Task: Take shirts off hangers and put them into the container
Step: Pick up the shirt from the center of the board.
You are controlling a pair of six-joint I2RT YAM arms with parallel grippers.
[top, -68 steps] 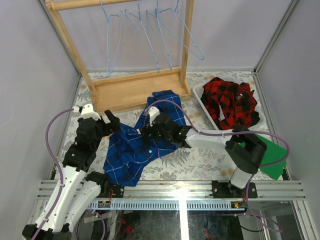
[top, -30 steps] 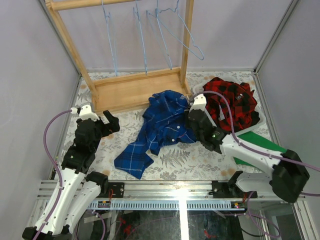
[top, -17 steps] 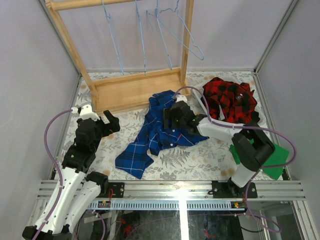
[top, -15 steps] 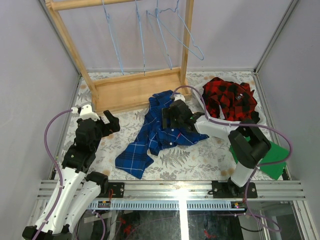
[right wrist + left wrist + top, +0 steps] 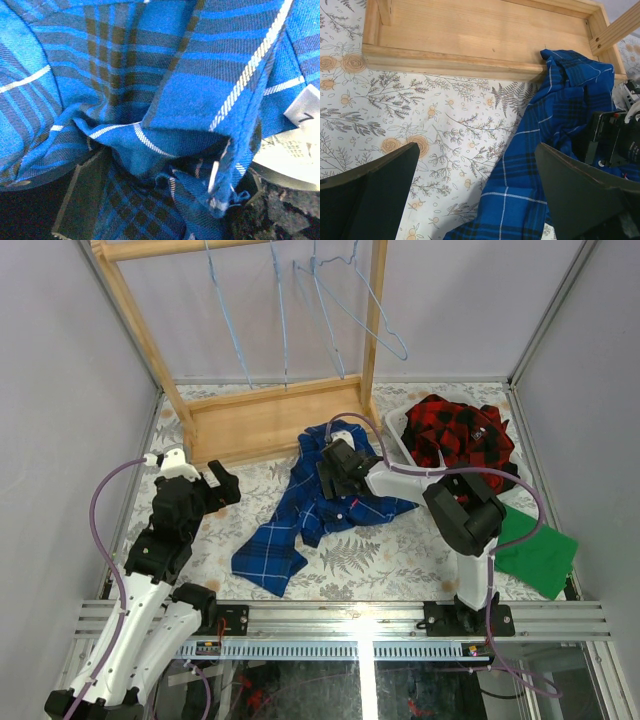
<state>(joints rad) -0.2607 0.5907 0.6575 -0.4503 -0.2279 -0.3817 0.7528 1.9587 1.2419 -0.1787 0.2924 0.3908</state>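
While the red-and-black shirt (image 5: 462, 445) lies heaped in the container (image 5: 396, 430), the blue plaid shirt (image 5: 300, 515) is spread on the table outside it, on the left arm's side. Its long axis runs on a slant. The bunched upper end sits just beside the container's nearest corner, and the flat tail trails away from the container towards the arm bases.

The right gripper (image 5: 333, 468) is down on that upper end, the part closest to the container. In the wrist view its jaws stand wide apart with a rumpled fold of blue cloth between them. The fold looks loose rather than pinched, so I judge that it has no hold on the shirt.

The left gripper (image 5: 218, 488) hovers wide open and empty over bare tabletop, beyond the shirt's tail and well apart from the container.

What the next move turns on is that the container lies past the shirt, on the side away from the left arm, with the right arm between them. The right arm is clearly the nearer one, so it would need to close on the fold and carry the shirt over the near rim. The long tail is likely to drag behind or hang over the rim.
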